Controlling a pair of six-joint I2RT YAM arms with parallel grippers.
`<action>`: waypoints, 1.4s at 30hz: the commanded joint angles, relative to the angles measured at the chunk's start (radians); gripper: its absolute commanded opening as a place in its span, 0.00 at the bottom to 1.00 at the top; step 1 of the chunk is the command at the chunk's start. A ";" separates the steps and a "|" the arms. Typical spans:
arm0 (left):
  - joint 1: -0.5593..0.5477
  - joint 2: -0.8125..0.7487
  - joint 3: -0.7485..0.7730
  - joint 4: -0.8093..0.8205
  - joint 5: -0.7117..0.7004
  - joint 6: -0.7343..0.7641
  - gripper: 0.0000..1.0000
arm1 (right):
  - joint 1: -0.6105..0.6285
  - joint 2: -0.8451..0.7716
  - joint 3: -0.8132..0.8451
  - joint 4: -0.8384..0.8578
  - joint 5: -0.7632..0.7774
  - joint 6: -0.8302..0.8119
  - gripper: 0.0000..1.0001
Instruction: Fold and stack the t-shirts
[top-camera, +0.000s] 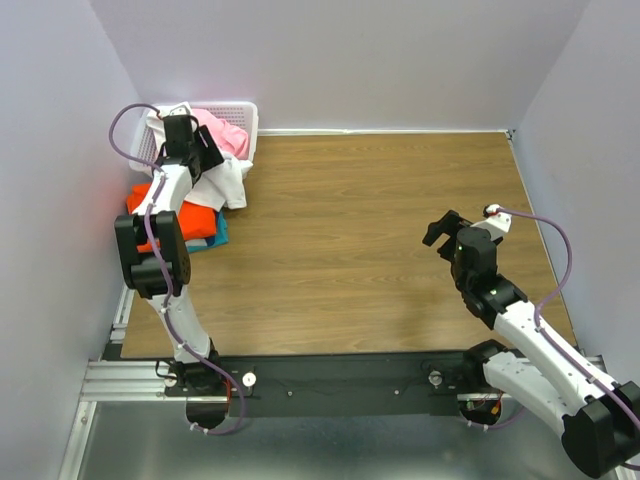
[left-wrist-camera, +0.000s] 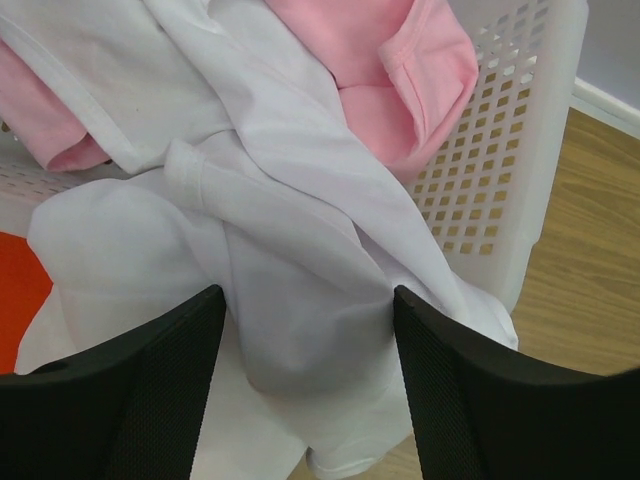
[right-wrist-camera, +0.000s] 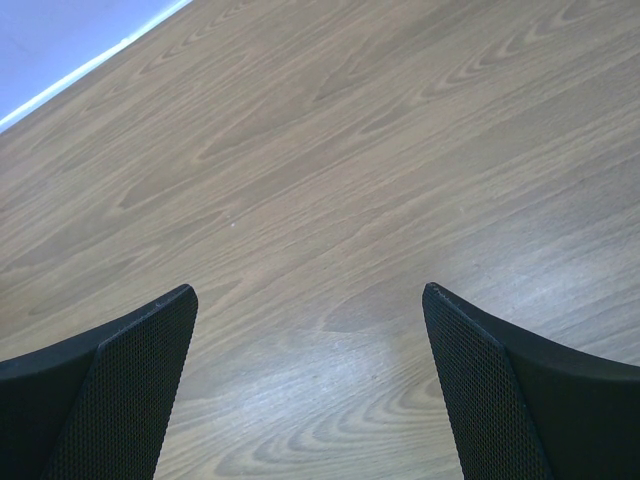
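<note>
My left gripper (left-wrist-camera: 308, 300) is partly open. Its two black fingers (left-wrist-camera: 150, 400) stand one on each side of a fold of the white t-shirt (left-wrist-camera: 300, 220). The cloth between them looks loose, not squeezed.

The white t-shirt hangs out of the white basket (left-wrist-camera: 510, 150), over its side and down to the wooden table (top-camera: 380, 220). The pink t-shirt (left-wrist-camera: 400, 60) lies in the basket, touching the white one, and part of it is tucked under the white cloth. The basket sits in the far left corner of the table.

Just beside the basket, on the side nearer to me, the orange t-shirt (top-camera: 195, 215) lies on the table. My left arm hides part of it. A bit of the teal t-shirt (top-camera: 219, 236) shows at the orange one's edge, touching it.

My right gripper (right-wrist-camera: 310, 295) is wide open. Only bare wood shows between its fingers. It hangs over the right side of the table, well apart from all the shirts.
</note>
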 joint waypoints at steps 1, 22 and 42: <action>-0.007 0.013 0.041 -0.027 -0.007 0.007 0.62 | -0.002 -0.005 -0.001 0.005 0.034 0.010 1.00; -0.008 -0.220 0.121 -0.045 0.028 0.039 0.00 | -0.002 -0.097 -0.019 0.002 0.018 0.007 1.00; -0.306 -0.669 0.393 0.076 0.074 0.099 0.00 | -0.002 -0.143 -0.023 0.003 -0.055 0.018 1.00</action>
